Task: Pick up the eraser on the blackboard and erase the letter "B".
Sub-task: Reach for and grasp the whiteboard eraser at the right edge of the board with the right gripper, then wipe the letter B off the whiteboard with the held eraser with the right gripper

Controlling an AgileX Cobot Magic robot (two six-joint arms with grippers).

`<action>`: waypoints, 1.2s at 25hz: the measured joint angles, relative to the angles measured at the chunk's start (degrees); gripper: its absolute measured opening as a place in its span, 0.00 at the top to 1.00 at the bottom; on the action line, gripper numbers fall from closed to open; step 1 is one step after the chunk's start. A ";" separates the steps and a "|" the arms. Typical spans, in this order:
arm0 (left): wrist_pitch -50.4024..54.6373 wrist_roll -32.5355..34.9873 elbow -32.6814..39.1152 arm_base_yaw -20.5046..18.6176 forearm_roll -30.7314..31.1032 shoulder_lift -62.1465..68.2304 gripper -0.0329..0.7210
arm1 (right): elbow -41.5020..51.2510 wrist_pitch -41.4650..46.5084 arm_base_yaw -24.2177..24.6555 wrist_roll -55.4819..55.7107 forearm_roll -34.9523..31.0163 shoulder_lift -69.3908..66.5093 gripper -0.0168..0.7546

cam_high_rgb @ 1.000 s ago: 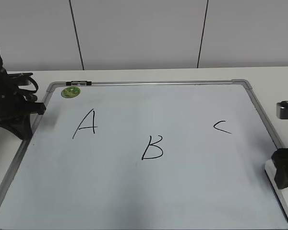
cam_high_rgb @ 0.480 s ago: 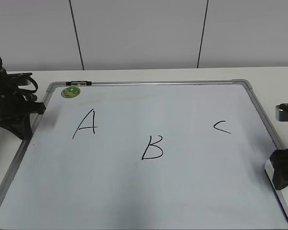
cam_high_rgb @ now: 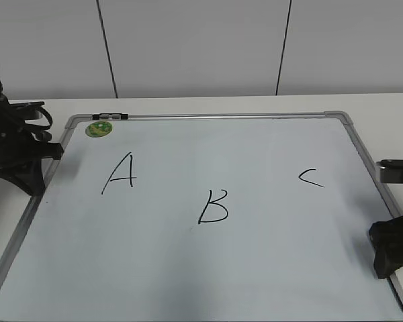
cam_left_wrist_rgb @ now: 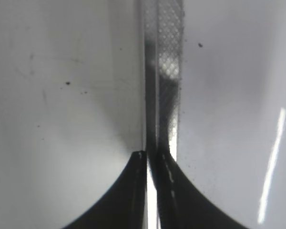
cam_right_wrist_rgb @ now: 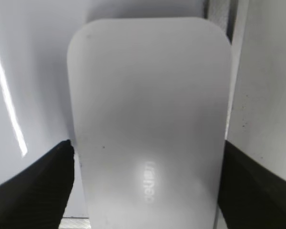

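Right claw [cam_right_wrist_rgb: 145, 164] is straddling the white eraser [cam_right_wrist_rgb: 148, 119], one finger [cam_right_wrist_rgb: 35, 183] at each long side, touching or just beside it; a firm grip cannot be confirmed. The eraser is lying at the right edge of the whiteboard [cam_high_rgb: 188, 268], beside the grey frame. Letter "B" [cam_high_rgb: 213, 206] is standing unerased mid-board. Left claw [cam_left_wrist_rgb: 150, 162] is resting closed over the frame at the board's left edge.

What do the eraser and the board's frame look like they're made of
The eraser looks like smooth white plastic: rounded corners, soft sheen, faint grey lettering. The whiteboard has a glossy white surface showing light streaks; its frame looks like brushed grey metal, likely aluminium.
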State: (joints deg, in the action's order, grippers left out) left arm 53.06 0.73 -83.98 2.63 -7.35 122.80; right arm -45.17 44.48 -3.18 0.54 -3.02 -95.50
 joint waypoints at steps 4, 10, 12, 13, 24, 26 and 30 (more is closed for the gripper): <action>0.00 0.00 0.00 0.00 -0.12 0.00 0.90 | 0.00 0.00 0.00 -0.08 0.15 0.00 0.22; 0.00 0.00 0.00 0.00 -0.33 0.00 0.90 | 0.00 0.11 0.00 -0.12 0.27 0.00 0.30; 0.00 0.00 0.00 0.00 -0.33 0.00 0.90 | -0.08 0.11 0.00 -0.12 0.27 0.00 0.30; 0.00 0.00 0.00 0.00 -0.33 0.00 0.90 | -0.08 0.11 0.00 -0.12 0.27 0.00 0.30; 0.00 0.00 0.00 0.00 -0.67 0.00 0.90 | -11.51 9.38 -0.17 -2.57 -6.48 -1.69 0.30; 0.00 0.00 0.00 0.00 -0.67 0.00 0.90 | -15.34 12.44 -1.04 -2.81 -6.58 -3.60 0.30; 0.00 0.00 0.00 0.00 -0.70 0.00 0.90 | -24.88 18.30 -5.96 -2.94 -6.25 -8.81 0.30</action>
State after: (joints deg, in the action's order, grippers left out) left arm 53.06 0.73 -83.98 2.63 -8.05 122.80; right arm -70.06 62.78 -9.14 -2.40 -9.26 -104.31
